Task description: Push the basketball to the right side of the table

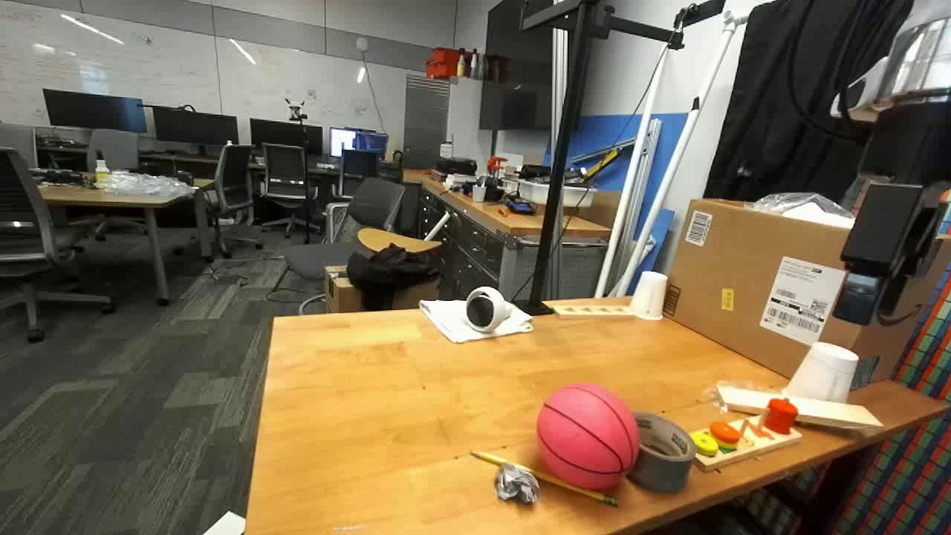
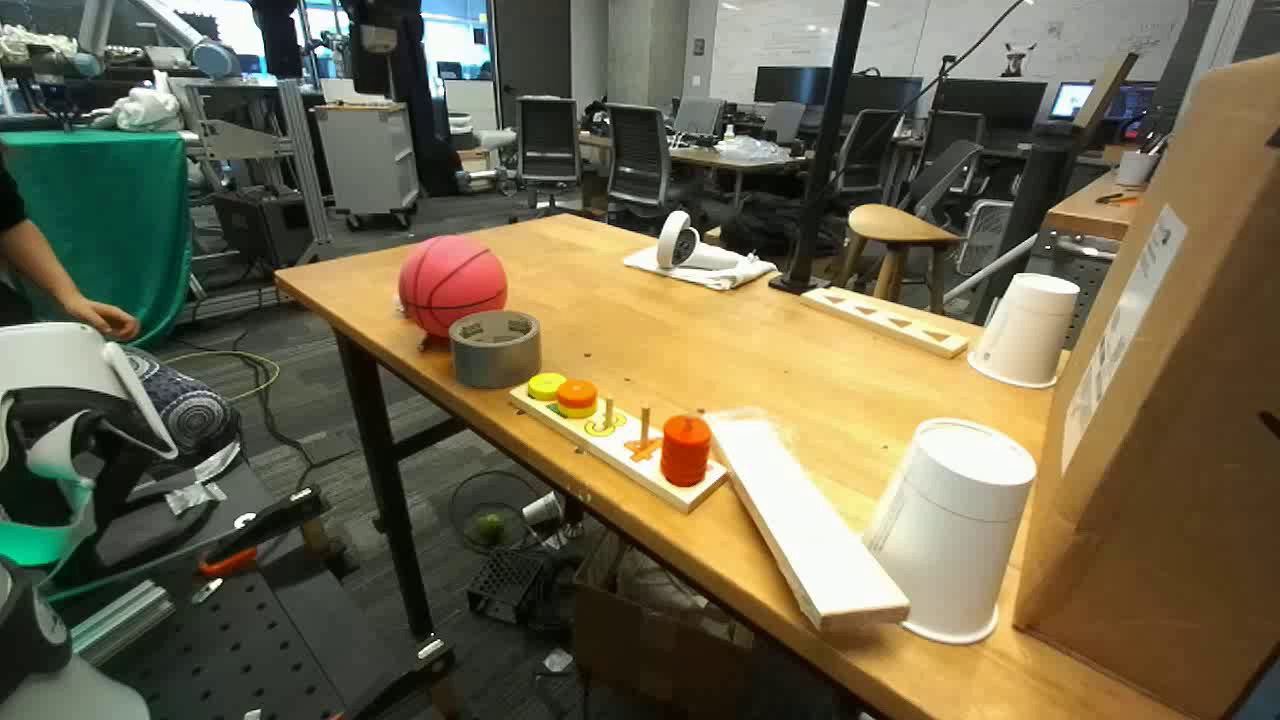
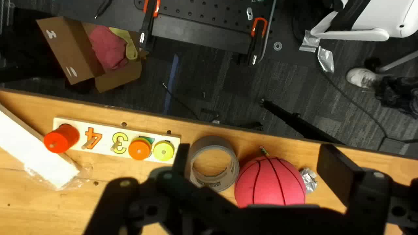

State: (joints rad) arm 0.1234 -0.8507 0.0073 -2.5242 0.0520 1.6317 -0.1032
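Observation:
The pink basketball with black lines (image 1: 587, 436) rests on the wooden table (image 1: 356, 401). It also shows in an exterior view (image 2: 453, 285), near the table's edge, and in the wrist view (image 3: 269, 182), where the gripper body hides its lower part. It sits beside a grey tape roll (image 1: 663, 455), with a pencil (image 1: 546, 475) at its base. My gripper (image 3: 258, 166) is open and empty, its fingers wide apart. In an exterior view the gripper (image 1: 880, 293) hangs high in front of the cardboard box, well away from the ball.
A crumpled foil ball (image 1: 516, 483) lies beside the basketball. A peg toy with discs (image 1: 750, 438), a white board (image 1: 802, 407), white cups (image 1: 823, 373) and a cardboard box (image 1: 735, 253) stand along one side. A white device on a cloth (image 1: 487, 310) sits at the far edge.

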